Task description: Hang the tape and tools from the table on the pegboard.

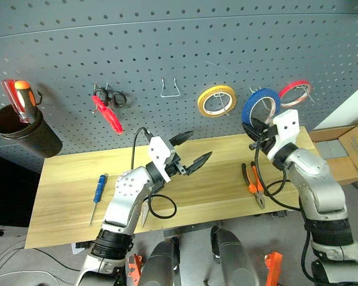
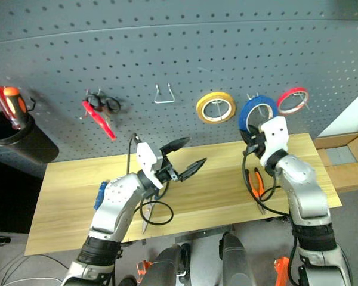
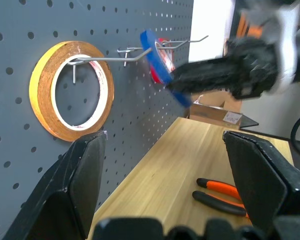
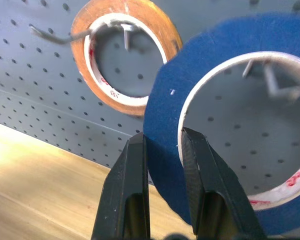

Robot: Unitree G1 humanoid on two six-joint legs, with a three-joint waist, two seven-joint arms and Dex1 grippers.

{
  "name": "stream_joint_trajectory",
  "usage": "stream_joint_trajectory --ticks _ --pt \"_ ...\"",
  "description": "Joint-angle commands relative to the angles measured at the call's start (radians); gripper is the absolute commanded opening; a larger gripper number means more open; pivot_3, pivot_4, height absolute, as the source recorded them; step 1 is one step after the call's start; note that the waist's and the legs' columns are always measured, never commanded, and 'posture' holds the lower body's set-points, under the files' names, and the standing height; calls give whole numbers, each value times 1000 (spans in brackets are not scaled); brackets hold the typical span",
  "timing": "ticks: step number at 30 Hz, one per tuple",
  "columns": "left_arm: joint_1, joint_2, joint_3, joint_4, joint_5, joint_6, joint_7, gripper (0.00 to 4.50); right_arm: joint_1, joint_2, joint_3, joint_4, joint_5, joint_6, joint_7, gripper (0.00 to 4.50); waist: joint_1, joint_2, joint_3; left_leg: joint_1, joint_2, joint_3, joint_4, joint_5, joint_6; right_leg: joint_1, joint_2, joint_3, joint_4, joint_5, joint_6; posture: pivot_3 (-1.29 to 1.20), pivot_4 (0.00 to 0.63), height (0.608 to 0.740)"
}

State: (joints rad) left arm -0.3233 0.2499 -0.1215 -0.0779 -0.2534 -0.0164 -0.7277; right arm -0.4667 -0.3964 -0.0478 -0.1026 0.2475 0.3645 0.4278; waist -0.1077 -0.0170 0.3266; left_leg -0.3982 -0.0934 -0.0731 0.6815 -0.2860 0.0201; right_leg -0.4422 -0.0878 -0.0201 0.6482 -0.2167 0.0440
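Pegboard (image 1: 167,36) spans the wall behind the bench (image 1: 65,179). We have the right end effector (image 4: 162,145) clamped on the lower rim of the blue tape (image 1: 259,102), held up against the board between the yellow ring (image 1: 216,100) and red ring (image 1: 295,92). Step in hand: hanging the tape; its hollow centre has passed over the hook. Next we must seat it, then release. Left end effector (image 1: 190,152) is apart, empty, above the bench. Pliers (image 1: 253,183) and screwdriver (image 1: 97,193) lie waiting.
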Motion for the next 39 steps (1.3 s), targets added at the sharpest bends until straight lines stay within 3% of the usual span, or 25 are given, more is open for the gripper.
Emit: stream_joint_trajectory --ticks 1,2,6,10,14,19,23,28,39 --pt "2 1 -6 -52 4 -9 11 3999 -58 22 -15 121 4 -52 20 354 -1 0 -3 0 0 1 0 0 0 0 0 1 0 1 0 -212 260 740" --pt "1 2 -6 -52 6 -10 13 3999 -65 26 -16 137 8 -57 25 354 0 -1 -5 0 0 2 0 0 1 0 0 2 0 1 0 -212 260 740" --pt "12 9 -8 -68 4 -2 13 3999 -69 32 -36 140 22 -58 21 1595 5 -1 -11 0 0 2 0 1 1 0 0 3 0 2 1 -210 265 740" --pt "20 10 -11 -74 3 1 20 3999 -27 16 -42 78 29 -23 23 2992 7 -1 -11 0 0 4 0 1 1 -1 0 5 0 2 1 -217 271 740" --pt "34 22 -26 -78 7 7 6 3999 88 -34 -78 -125 108 125 46 4419 17 -1 -11 -1 0 4 0 1 1 -3 0 6 0 2 1 -222 278 740" --pt "111 112 -77 -106 -7 95 -85 3999 332 -119 -113 -357 220 376 55 4465 20 -1 -11 -1 1 4 0 0 2 -3 1 7 -1 2 1 -234 303 740" --pt "194 163 -59 -145 -41 161 -103 3999 427 -59 -161 -404 275 467 -29 4465 13 -1 -11 0 1 5 0 0 3 -3 1 8 0 2 0 -223 328 740" --pt "304 232 -55 -203 -21 164 -116 3999 382 -59 -37 -310 130 574 -165 4465 8 -1 -9 2 1 5 0 -1 7 -1 1 8 0 4 -1 -183 365 740" --pt "443 267 -35 -365 -63 278 -61 3999 279 -5 -47 -208 112 688 -221 4465 29 0 -8 1 2 3 -2 0 8 -1 1 6 -1 3 -1 -123 365 740"
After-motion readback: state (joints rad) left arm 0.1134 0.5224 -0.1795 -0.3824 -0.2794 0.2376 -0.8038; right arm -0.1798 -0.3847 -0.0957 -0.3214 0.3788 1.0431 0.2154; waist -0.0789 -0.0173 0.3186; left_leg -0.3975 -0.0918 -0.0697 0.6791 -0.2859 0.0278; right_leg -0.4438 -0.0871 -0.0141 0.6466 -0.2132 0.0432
